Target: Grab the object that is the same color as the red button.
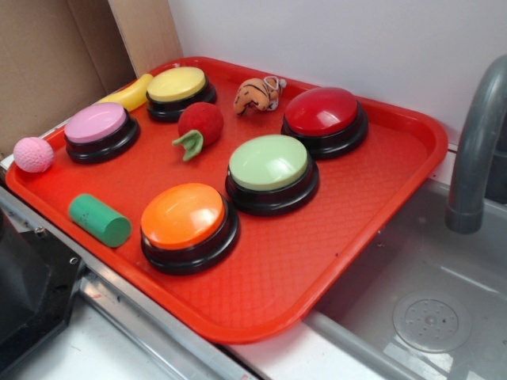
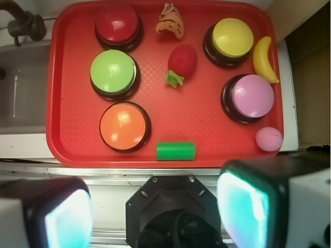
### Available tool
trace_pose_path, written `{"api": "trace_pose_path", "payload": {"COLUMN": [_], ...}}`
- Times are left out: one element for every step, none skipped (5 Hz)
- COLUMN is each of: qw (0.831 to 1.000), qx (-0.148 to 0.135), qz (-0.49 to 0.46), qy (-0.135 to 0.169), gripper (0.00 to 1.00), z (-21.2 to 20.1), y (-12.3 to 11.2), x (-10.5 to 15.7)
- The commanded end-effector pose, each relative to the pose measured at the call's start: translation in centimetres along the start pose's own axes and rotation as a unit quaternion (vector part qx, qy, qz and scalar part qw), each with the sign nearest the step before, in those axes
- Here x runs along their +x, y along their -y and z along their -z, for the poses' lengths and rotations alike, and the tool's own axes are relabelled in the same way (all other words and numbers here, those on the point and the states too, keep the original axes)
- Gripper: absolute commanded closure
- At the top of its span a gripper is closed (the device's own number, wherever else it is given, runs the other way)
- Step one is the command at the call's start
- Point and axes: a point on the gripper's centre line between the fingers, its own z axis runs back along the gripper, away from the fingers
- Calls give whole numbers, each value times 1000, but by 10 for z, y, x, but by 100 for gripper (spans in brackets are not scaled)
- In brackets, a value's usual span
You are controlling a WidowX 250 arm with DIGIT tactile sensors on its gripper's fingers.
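Exterior view shows a red tray beside a grey sink basin, pale wall behind, cardboard far left, and the faucet cut off at the right. On the tray the fuzzy red plush sits between the yellow button and red button, untouched. From the wrist, the gripper fingers stand wide apart, blurred, near the tray's edge

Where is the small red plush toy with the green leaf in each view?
Exterior: the red plush toy lies toward the tray's back, between the yellow button and the green button.
Wrist: the toy sits upper middle, between the same two buttons.
Shared landmark: the red button.
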Motion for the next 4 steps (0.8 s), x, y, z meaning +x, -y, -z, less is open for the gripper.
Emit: {"api": "trace_pose_path", "payload": {"qw": [1000, 999, 998, 993], "qx": [0, -36, -30, -17], "qz": [0, -13, -59, -116], "qy": [0, 10, 17, 26], "gripper": [0, 0, 0, 0], "z": [0, 8, 24, 50], "y": [0, -5, -10, -18], "x": [0, 13, 31, 57]}}
